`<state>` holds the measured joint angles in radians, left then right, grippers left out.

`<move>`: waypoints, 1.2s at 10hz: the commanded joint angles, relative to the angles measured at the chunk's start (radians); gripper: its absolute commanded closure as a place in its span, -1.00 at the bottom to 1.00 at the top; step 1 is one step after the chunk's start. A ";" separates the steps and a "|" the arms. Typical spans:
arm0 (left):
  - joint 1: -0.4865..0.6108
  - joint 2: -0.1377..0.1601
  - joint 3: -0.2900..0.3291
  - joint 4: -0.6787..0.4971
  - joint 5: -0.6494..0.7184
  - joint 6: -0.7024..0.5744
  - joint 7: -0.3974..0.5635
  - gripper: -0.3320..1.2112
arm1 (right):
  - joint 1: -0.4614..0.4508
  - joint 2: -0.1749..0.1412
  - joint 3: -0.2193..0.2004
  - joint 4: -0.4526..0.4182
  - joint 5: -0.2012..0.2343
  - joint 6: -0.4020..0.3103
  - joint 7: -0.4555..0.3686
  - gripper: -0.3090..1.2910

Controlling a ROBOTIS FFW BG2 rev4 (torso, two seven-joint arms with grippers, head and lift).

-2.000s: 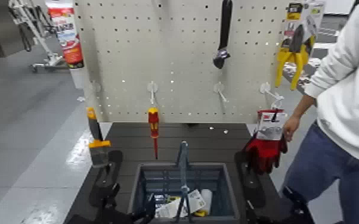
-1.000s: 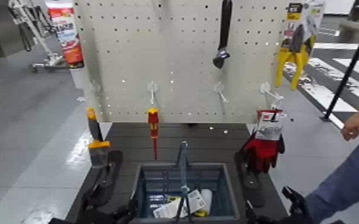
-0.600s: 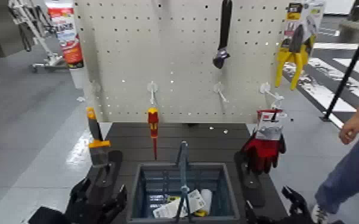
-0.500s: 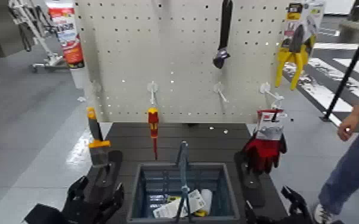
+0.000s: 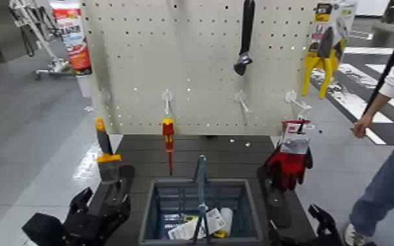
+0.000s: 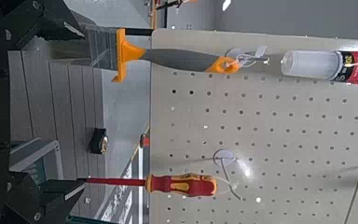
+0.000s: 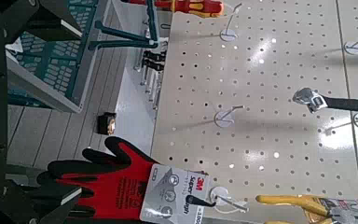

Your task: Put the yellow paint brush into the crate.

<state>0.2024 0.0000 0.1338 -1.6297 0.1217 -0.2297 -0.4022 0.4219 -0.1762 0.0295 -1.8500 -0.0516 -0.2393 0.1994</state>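
The yellow paint brush [image 5: 106, 154] hangs on the pegboard's left edge, grey bristles down over the table's left side. It also shows in the left wrist view [image 6: 168, 61]. The grey-blue crate [image 5: 235, 184] with a hoop handle stands at the table's front middle and holds a few packets. My left gripper [image 5: 100, 204] is open and empty, low at the table's front left, below the brush and left of the crate. My right gripper [image 5: 321, 222] is open and empty at the front right, beside the crate.
A red-and-yellow screwdriver [image 5: 168, 140] hangs right of the brush. Red gloves [image 5: 290, 160], a wrench [image 5: 244, 39], yellow pliers [image 5: 321, 65] and a tube [image 5: 72, 33] hang on the pegboard [image 5: 199, 78]. A person [image 5: 393, 144] stands at the right.
My left arm has shifted at the table's front left, fingers spread. The person stepped away from the gloves to the far right. The brush has not moved.
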 commanded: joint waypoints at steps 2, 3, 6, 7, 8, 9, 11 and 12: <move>-0.018 -0.061 0.060 0.001 0.001 0.012 -0.006 -0.35 | -0.002 0.003 0.000 0.000 -0.001 0.002 0.000 -0.43; -0.029 -0.054 0.075 0.001 0.001 0.036 -0.023 -0.35 | -0.002 0.006 0.000 0.000 -0.001 0.002 0.000 -0.43; -0.093 -0.020 0.116 0.013 0.019 0.118 -0.096 -0.36 | -0.008 0.003 0.004 0.005 -0.001 0.005 0.002 -0.43; -0.110 -0.012 0.127 0.031 0.041 0.116 -0.109 -0.36 | -0.012 0.003 0.007 0.008 -0.002 0.005 0.003 -0.43; -0.127 -0.008 0.139 0.045 0.049 0.116 -0.129 -0.36 | -0.014 0.003 0.009 0.009 -0.002 0.005 0.005 -0.43; -0.136 -0.008 0.150 0.048 0.049 0.118 -0.129 -0.36 | -0.018 0.003 0.010 0.012 -0.002 0.006 0.006 -0.43; -0.187 0.014 0.159 0.085 0.052 0.136 -0.176 -0.39 | -0.025 0.007 0.010 0.018 -0.004 0.006 0.017 -0.43; -0.205 0.023 0.164 0.102 0.061 0.136 -0.188 -0.40 | -0.028 0.006 0.012 0.021 -0.005 0.006 0.020 -0.43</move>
<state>0.0078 0.0183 0.2950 -1.5375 0.1786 -0.0947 -0.5914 0.3957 -0.1694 0.0406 -1.8309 -0.0560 -0.2331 0.2195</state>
